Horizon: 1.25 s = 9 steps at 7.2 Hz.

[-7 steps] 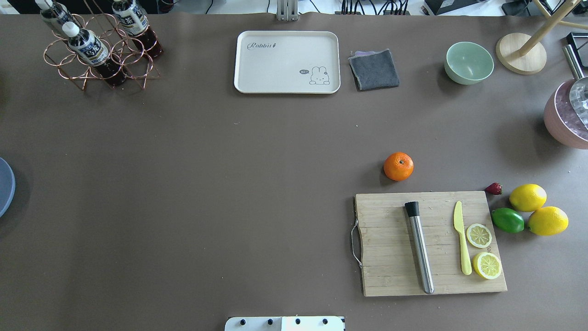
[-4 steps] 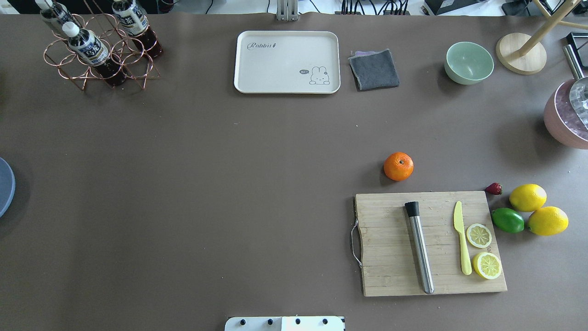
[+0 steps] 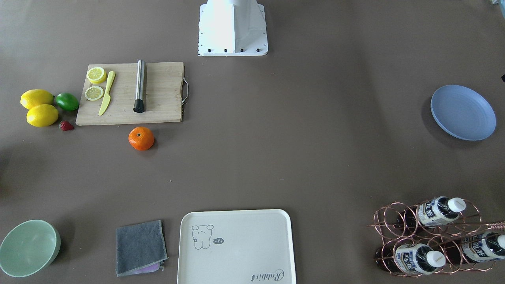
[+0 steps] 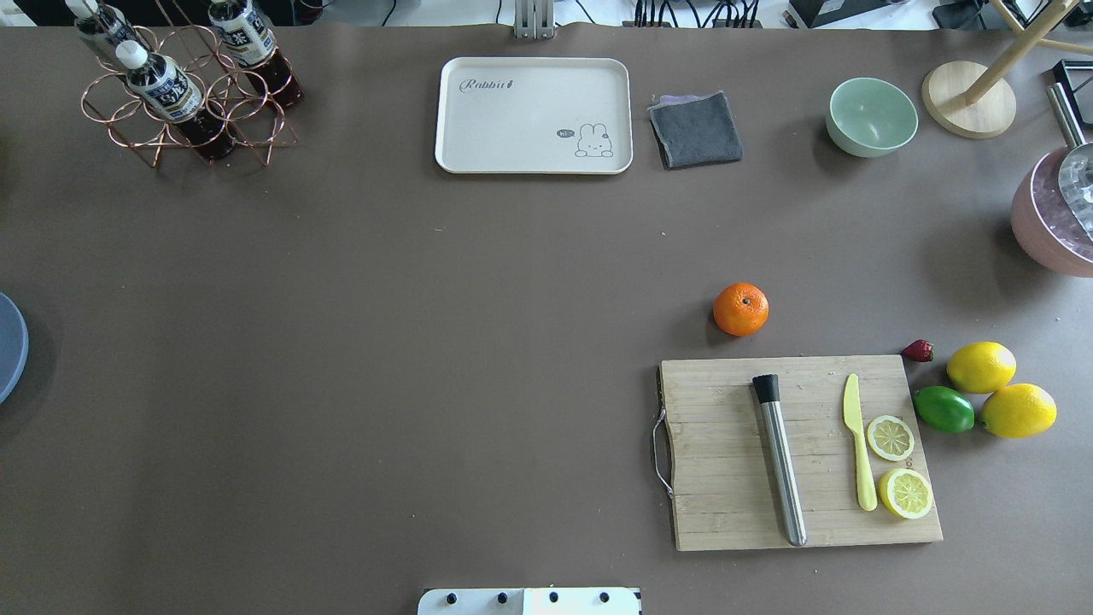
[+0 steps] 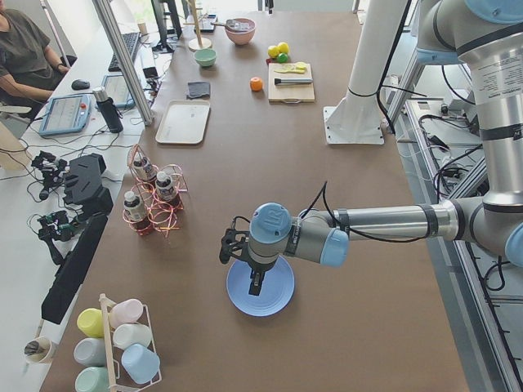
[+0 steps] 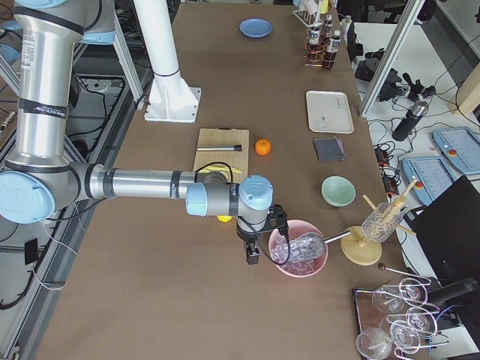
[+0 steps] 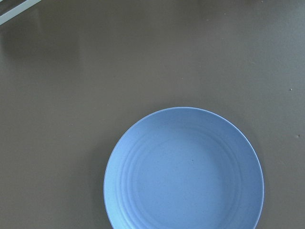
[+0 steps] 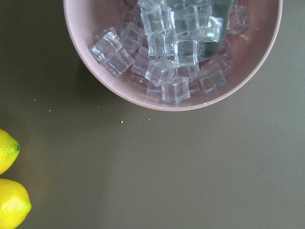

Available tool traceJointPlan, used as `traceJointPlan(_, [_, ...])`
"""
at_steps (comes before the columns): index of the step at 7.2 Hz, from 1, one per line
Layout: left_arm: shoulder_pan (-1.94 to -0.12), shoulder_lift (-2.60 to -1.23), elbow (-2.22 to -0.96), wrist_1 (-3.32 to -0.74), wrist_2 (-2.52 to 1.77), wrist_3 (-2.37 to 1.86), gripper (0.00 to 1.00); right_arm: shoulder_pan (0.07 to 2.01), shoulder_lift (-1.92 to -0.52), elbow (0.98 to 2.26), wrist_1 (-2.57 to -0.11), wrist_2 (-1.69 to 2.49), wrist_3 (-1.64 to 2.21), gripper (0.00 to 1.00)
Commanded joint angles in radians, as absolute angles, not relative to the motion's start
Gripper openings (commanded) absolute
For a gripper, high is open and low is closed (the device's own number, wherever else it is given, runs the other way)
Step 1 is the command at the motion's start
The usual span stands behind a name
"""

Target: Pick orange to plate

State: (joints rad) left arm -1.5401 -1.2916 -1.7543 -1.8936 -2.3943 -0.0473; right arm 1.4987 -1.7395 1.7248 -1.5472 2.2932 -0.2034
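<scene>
The orange [image 4: 740, 309] rests on the brown table just beyond the cutting board [image 4: 726, 504], on the robot's right half; it also shows in the front view [image 3: 141, 138]. The blue plate [image 3: 463, 112] lies empty at the table's far left end, cut off by the overhead view's edge [image 4: 8, 346] and filling the left wrist view [image 7: 183, 169]. My left gripper [image 5: 255, 287] hangs over the plate; I cannot tell if it is open or shut. My right gripper [image 6: 253, 255] hovers beside the pink ice bowl [image 6: 298, 251], far from the orange; its state cannot be told either.
On the cutting board lie a steel muddler [image 4: 779, 459], a yellow knife [image 4: 859, 444] and two lemon slices. Two lemons [image 4: 999, 389], a lime [image 4: 943, 409] and a strawberry [image 4: 918, 350] sit to its right. A cream tray [image 4: 534, 115], grey cloth [image 4: 695, 129], green bowl [image 4: 871, 116] and bottle rack [image 4: 184, 90] line the far edge.
</scene>
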Motion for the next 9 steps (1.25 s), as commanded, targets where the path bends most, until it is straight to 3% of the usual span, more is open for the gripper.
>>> traceJointPlan(1, [-1.54,-1.284,-1.758,-1.896,-2.388,-0.048,0.98,1.499,-1.74,1.718,-1.548,2.293,-0.202,1.0])
traceJointPlan(5, [-1.532,-1.307,-1.642,-1.939,-2.387,-0.043,0.97,1.485,-1.733,1.712,-1.549,2.295,-0.201,1.0])
traceJointPlan(9, [-1.519,-1.428,-1.354,-2.127,-2.376,-0.058,0.98,1.482,-1.735,1.709,-1.548,2.358,-0.201,1.0])
